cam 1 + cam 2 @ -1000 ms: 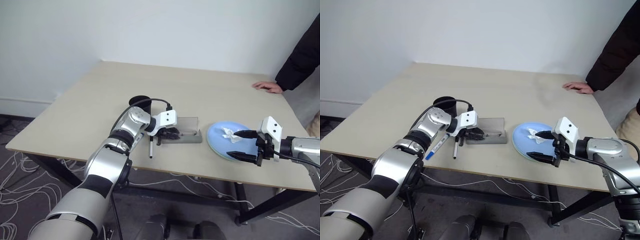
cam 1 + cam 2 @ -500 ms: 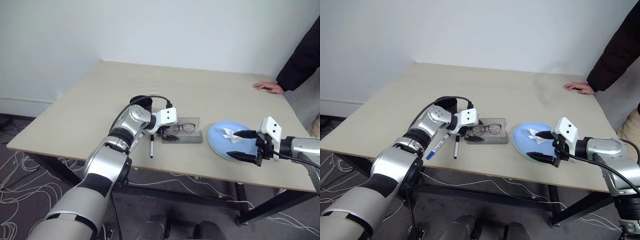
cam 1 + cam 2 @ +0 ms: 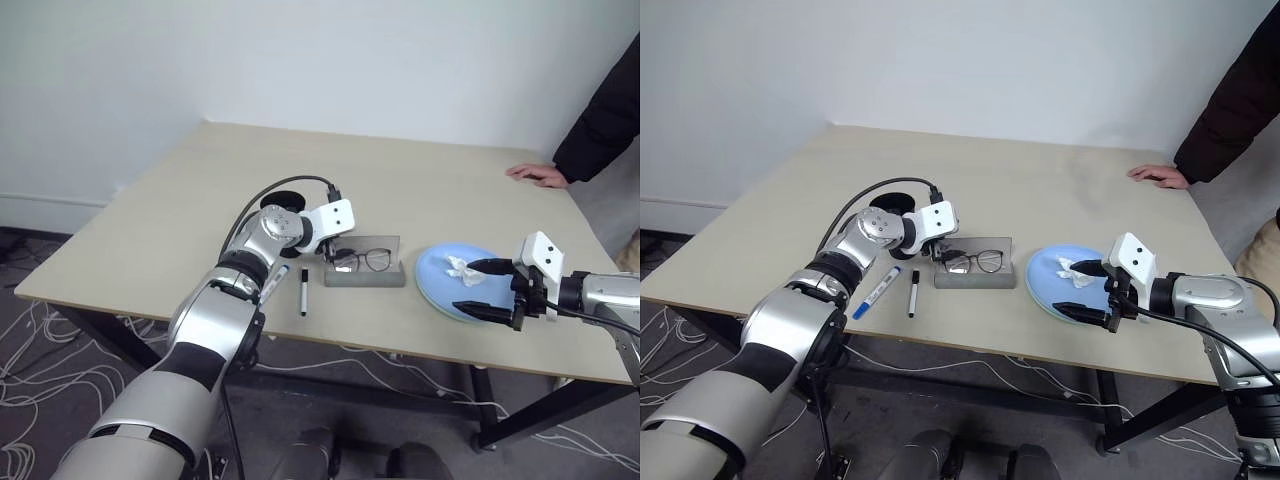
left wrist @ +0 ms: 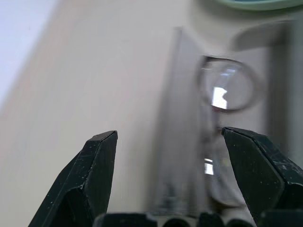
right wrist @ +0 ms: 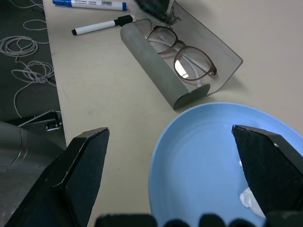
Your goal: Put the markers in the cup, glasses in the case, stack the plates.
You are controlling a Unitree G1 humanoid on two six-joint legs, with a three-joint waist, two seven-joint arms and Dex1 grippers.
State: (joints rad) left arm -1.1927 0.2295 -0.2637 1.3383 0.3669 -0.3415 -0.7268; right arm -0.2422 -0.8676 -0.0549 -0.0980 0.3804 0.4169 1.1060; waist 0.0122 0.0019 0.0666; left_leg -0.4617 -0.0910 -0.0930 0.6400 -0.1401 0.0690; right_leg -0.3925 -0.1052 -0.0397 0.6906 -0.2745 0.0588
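Round-lensed wire glasses (image 3: 975, 261) in grey case (image 3: 974, 277)

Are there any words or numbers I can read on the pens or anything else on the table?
No text can be read.
Thicker marker: blue print along its white barrel, too small and blurred to read.
Thinner marker: no writing visible.
Case, glasses, blue plate: plain, no labels.
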